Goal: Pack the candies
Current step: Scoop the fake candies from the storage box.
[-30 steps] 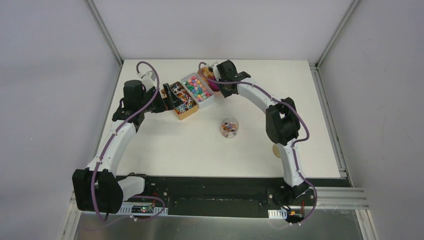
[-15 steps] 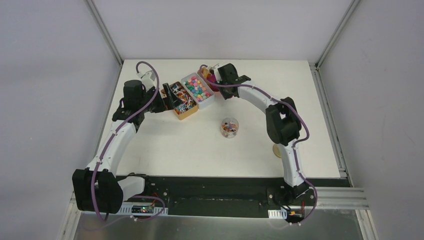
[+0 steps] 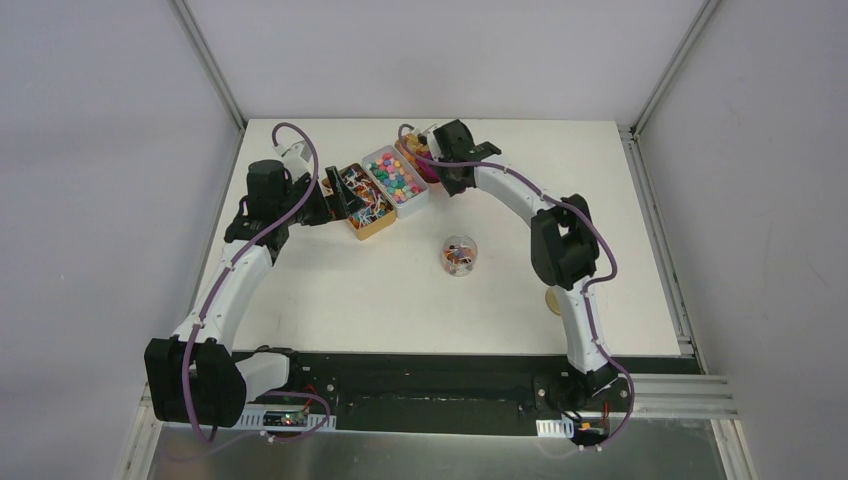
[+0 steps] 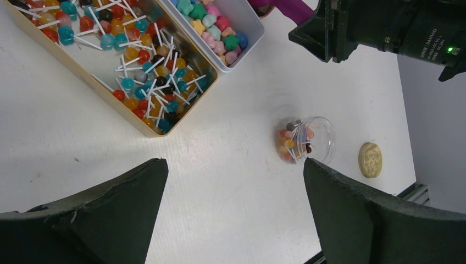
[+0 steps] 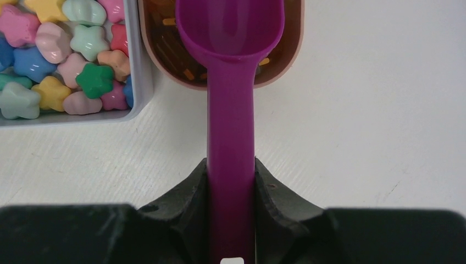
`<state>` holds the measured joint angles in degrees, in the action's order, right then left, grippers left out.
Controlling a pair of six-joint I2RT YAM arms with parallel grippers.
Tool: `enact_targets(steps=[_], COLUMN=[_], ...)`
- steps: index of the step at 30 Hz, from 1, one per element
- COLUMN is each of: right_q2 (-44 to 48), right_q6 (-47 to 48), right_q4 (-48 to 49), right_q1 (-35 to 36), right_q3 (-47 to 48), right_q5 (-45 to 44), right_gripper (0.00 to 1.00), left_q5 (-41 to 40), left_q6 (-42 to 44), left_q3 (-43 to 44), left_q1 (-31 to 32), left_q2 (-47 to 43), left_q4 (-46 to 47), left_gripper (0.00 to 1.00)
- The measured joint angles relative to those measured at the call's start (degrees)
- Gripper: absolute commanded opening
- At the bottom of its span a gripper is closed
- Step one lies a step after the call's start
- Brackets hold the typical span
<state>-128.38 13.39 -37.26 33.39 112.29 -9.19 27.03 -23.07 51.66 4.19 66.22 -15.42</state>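
One white table (image 3: 340,290), grey walls (image 3: 90,150)

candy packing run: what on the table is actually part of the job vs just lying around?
In the job: purple scoop, clamped in the right gripper; pink tray of small candies under it; clear jar, partly filled; likely the lollipop tin and star-candy tray.
Lying about: gold disc near the jar; use unclear.

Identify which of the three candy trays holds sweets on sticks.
The yellow tray, leftmost: its lollipops have white sticks; the white tray holds stickless stars.
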Motion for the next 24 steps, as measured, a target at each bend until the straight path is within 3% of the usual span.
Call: enact_targets(steps=[24], right_q2=[-0.72], right_q6=[0.17], right_q4=[6.49], right_q1=[0.09], right_q3=[-3.37], right_q5=[-0.68], right_gripper=[0.00], left_q5=[-0.07], left_q6=[0.00], left_q3=[0.02], left_q1=[0.00], left_q2=[0.00], left_q4=[0.00], left_gripper=[0.99])
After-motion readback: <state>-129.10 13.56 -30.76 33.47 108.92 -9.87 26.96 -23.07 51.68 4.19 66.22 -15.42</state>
